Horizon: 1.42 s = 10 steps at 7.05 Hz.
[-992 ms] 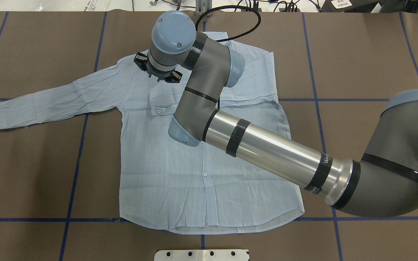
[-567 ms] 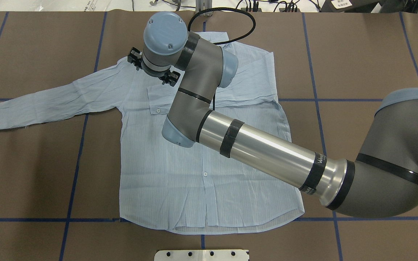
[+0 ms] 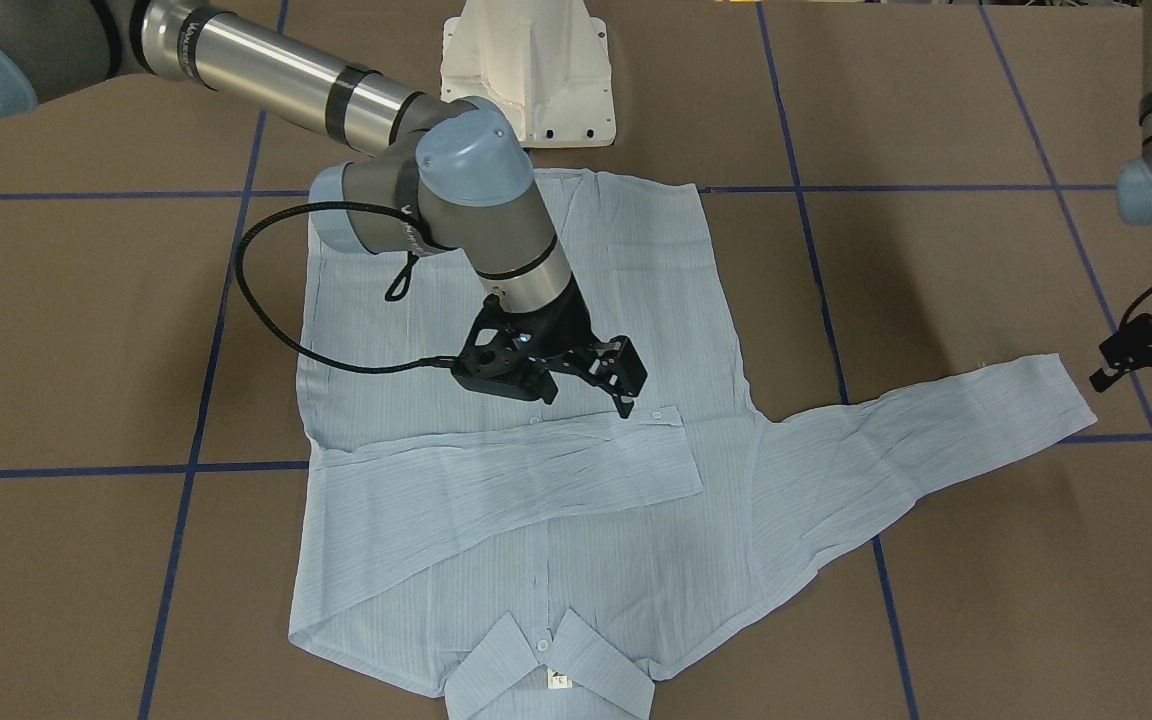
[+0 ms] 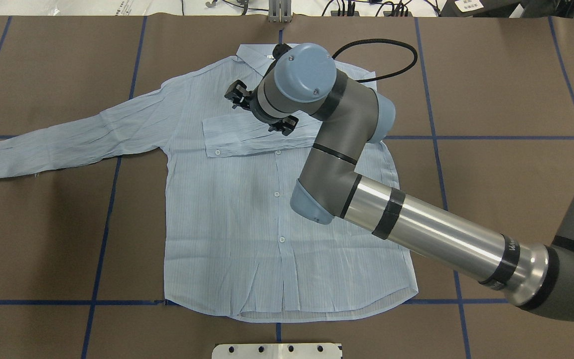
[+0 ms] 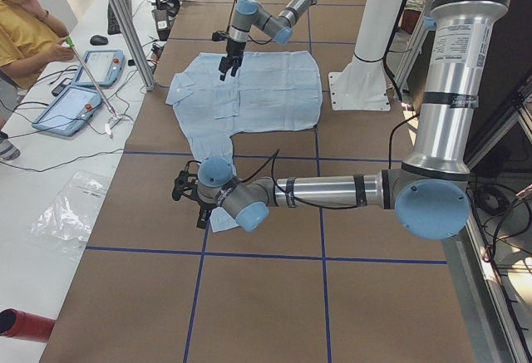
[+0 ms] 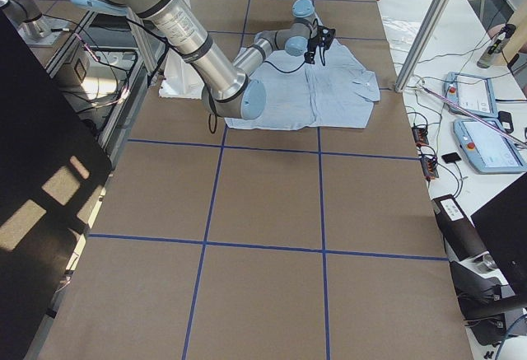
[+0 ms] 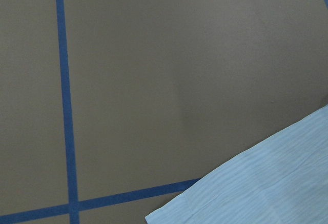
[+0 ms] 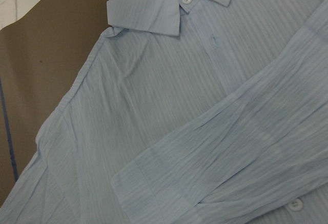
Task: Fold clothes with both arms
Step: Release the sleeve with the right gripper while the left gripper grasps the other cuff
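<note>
So, a thin light-blue striped button-up shirt [image 4: 227, 224] is laid flat, front up, on the brown bench [image 4: 491, 75], which is marked with blue tape lines. The collar [image 3: 601, 670] is pointed away from the robot. One sleeve [image 4: 237, 137] is folded across the chest, and the other sleeve [image 4: 68, 139] is stretched straight out toward the robot's left.

The grey right arm [image 4: 431, 234] is reached over the shirt. Its black two-finger end effector [image 3: 581, 390] is held just above the folded sleeve's edge near the cuff, fingers spread, nothing pinched.

The left end effector [image 3: 1136, 385] is moving down just past the outstretched cuff, apart from it. It looks spread too, with nothing gripped.
</note>
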Available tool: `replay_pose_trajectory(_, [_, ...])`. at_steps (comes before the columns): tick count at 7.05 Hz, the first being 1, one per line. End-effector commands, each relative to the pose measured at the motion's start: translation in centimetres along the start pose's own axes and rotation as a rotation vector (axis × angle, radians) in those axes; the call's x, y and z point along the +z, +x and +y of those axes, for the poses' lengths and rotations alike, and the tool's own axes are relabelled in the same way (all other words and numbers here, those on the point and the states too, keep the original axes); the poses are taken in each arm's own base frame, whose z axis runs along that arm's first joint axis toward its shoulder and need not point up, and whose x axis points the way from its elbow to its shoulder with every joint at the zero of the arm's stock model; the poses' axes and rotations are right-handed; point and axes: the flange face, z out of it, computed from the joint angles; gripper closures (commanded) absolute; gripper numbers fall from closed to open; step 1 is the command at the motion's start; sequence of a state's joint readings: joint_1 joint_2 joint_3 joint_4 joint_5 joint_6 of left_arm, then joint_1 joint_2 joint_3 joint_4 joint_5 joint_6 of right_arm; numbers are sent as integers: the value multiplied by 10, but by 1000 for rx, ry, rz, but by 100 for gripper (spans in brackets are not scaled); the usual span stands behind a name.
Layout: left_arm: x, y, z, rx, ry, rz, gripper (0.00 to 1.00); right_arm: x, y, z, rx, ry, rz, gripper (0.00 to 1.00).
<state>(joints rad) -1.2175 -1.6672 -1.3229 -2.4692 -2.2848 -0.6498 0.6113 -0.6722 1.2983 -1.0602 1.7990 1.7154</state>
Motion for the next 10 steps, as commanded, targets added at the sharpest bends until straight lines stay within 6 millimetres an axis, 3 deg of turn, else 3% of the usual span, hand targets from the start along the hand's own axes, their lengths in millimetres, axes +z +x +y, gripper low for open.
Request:
replay_pose_trajectory(1, [29,6,38,-50,-48,14,2,-2,22,-7,3,5,6,1])
replay_pose_trajectory(2, [35,6,46,-47,-62,14,3,1,33,-11,2,10,17,1])
replay_pose_trajectory(4, [36,-16,71,-63,-78,1,7,0,34,-11,-3,10,16,1])
replay_pose_trajectory(5, [40,-24,76,-67,-81,0,13,1,36,-10,-3,10,18,1])
replay_pose_trajectory(8, [48,-11,78,-100,-88,16,23,-3,35,-9,-4,12,11,1])
replay_pose_trajectory(9, [49,-11,79,-98,-90,16,30,-3,35,-8,-5,11,12,1])
replay_pose_trajectory(10, [48,-12,81,-96,-87,18,49,-3,34,-9,-5,12,10,1])
